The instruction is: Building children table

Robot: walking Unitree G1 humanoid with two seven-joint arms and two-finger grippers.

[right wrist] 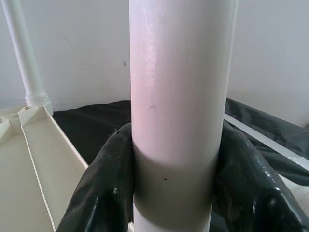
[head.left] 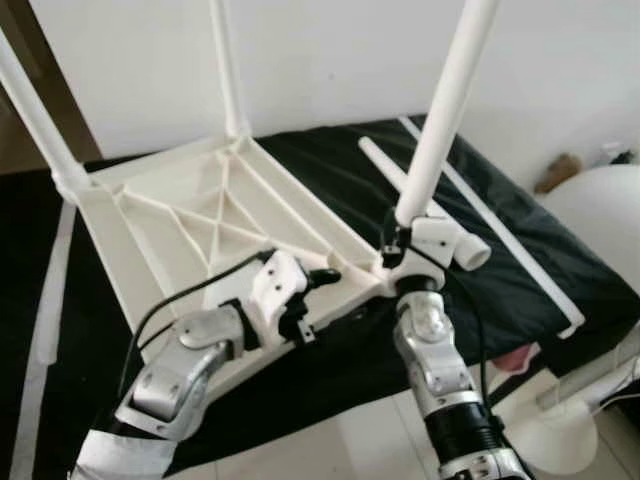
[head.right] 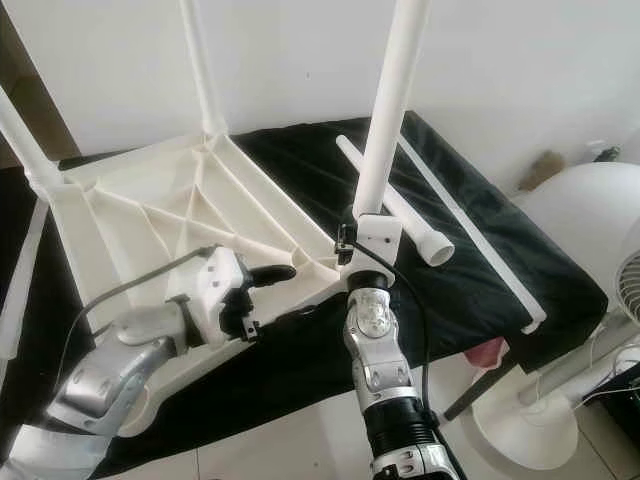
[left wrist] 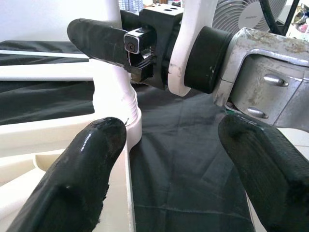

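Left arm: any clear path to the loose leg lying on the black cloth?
Probably not. The spare leg lies beyond the upright leg and right gripper clamping it, which block the left gripper.

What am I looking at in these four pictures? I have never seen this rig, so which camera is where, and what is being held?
This is a humanoid robot with two silver arms, each ending in two long black fingers. The two wide pictures come from a stereo camera on its head, looking down; the two close-ups come from cameras on its wrists.

An upside-down white plastic ribbed tabletop lies on a black cloth that covers a low surface. Legs already stand at the two far corners. A loose white plastic tube leg lies on the cloth beside a long thin white strip.

The right gripper is clamped around an upright white plastic tube leg, holding it at the tabletop's near right corner. The left gripper rests open at the near edge of the tabletop, pointing at that corner. A white fan stands to the right.
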